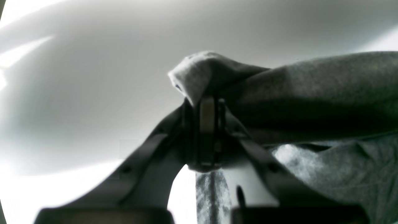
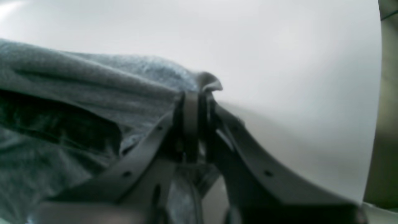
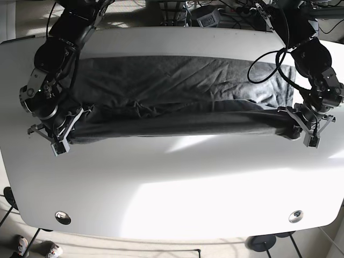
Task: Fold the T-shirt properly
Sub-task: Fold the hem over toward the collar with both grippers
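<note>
Along the near edge of the white tabletop (image 3: 172,204) we see two round fittings (image 3: 63,217). Mid-table, our right hand (image 3: 60,141) and left hand (image 3: 303,131) each pinch a corner of the dark grey T-shirt (image 3: 177,99), lifting its near edge in a roll. Beyond the far rim lie cables (image 3: 215,13).
</note>
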`<state>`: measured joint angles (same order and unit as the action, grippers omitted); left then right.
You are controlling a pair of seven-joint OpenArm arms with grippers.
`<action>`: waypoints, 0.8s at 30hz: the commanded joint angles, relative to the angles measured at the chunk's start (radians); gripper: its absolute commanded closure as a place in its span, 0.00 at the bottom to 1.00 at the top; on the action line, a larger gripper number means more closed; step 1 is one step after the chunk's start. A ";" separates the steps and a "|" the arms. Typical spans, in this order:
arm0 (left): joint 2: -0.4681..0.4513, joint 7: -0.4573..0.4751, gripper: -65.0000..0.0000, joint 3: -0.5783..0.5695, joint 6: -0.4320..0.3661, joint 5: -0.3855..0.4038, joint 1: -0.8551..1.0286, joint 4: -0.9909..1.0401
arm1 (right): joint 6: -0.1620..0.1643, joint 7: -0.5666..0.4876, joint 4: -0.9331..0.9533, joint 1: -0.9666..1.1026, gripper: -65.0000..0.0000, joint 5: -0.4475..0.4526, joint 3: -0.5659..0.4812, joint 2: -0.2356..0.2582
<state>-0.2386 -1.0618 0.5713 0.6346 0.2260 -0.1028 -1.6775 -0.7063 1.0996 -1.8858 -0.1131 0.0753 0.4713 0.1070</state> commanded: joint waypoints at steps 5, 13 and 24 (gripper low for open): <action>-0.018 0.015 1.00 0.066 0.041 -0.010 0.094 -0.028 | 0.008 -0.002 -0.056 0.166 0.97 0.148 0.102 0.012; -0.021 0.015 1.00 0.097 0.057 -0.017 0.205 -0.028 | 0.008 -0.008 -0.053 0.296 0.97 0.168 0.139 0.013; -0.084 0.015 0.71 0.098 0.046 -0.018 0.240 -0.026 | 0.008 0.006 -0.054 0.326 0.20 0.481 0.132 0.015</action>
<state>-0.3023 -1.0592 0.6632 0.6819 0.2016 0.1486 -1.6844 -0.6983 1.1332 -1.9232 0.2176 0.5556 0.6022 0.1131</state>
